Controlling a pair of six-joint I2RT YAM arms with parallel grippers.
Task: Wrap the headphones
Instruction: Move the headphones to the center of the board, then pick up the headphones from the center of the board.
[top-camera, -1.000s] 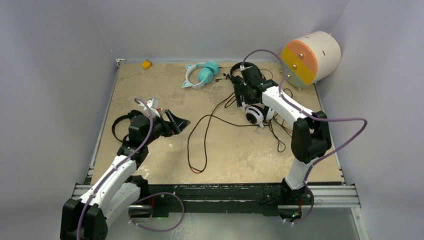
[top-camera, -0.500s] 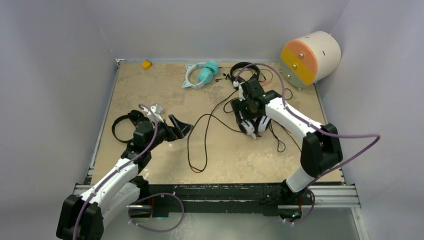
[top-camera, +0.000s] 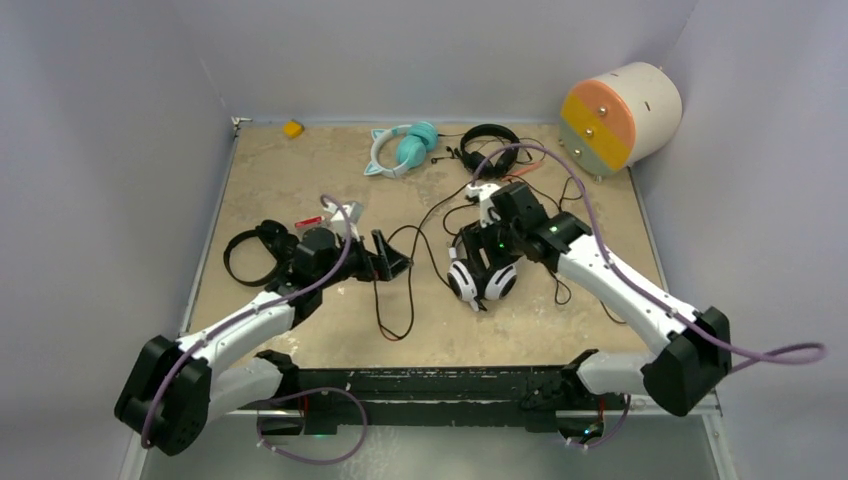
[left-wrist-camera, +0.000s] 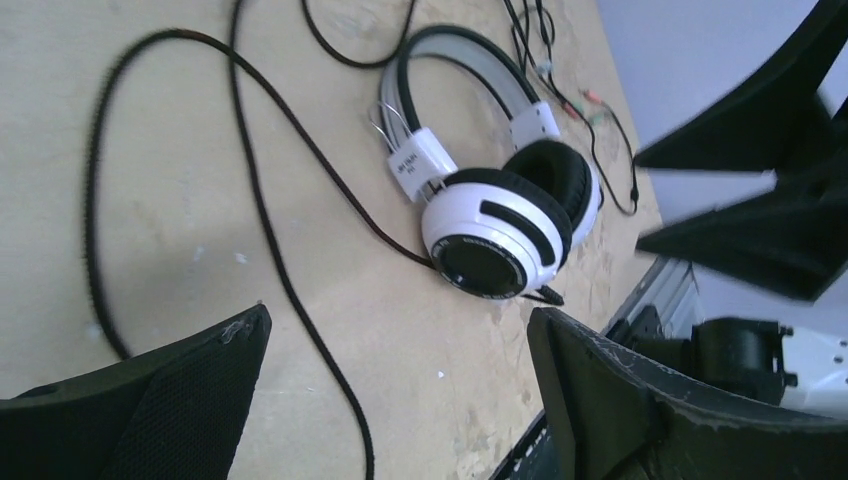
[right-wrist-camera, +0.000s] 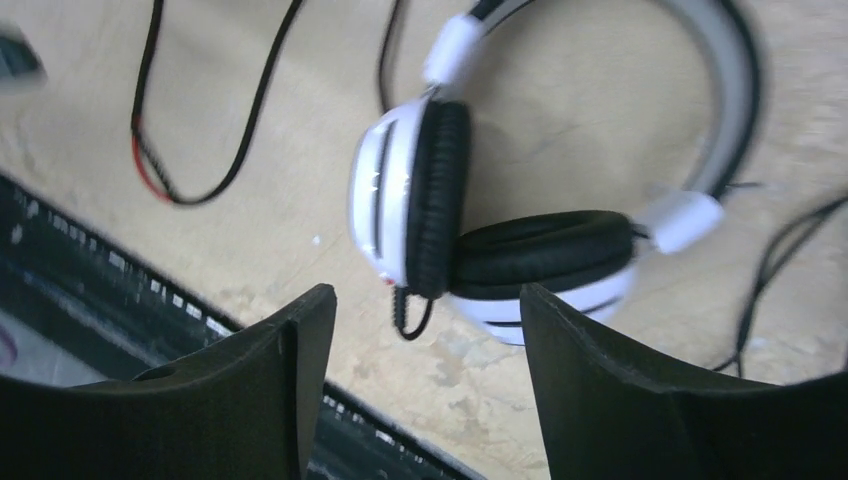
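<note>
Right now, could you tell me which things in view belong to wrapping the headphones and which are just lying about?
For the job:
white-and-black headset
teal cat-ear headset
black headset at the far edge
black headset near the left edge

Lying about:
thin red stick
small yellow piece
drum with an orange-and-yellow face
</note>
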